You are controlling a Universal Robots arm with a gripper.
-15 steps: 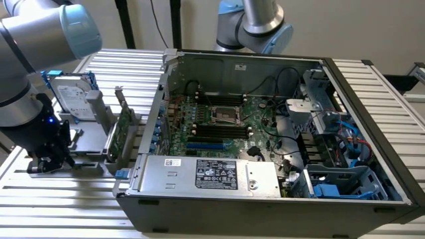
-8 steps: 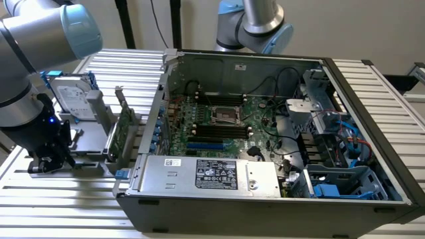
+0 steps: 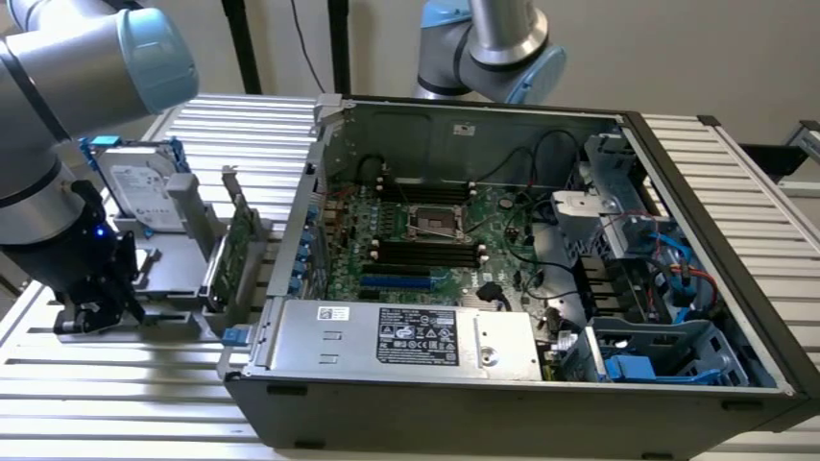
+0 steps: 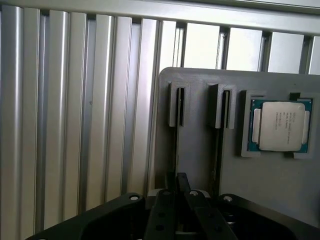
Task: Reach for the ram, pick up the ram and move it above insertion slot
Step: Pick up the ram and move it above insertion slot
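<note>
The ram (image 4: 176,150) pinched edge-up
The gripper (image 4: 177,186) appears narrowed onto it in the grey fixture (image 4: 260,190), in the farther of 2 slots from the CPU (image 4: 280,125), where it is stood on edge so its thin top can be gripped.

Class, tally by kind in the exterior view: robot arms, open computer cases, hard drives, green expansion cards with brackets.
Grey robot arms with blue caps: 2
Open dark metal computer case: 1
Silver hard drive: 1
Green expansion card with metal bracket: 1
Total: 5
</note>
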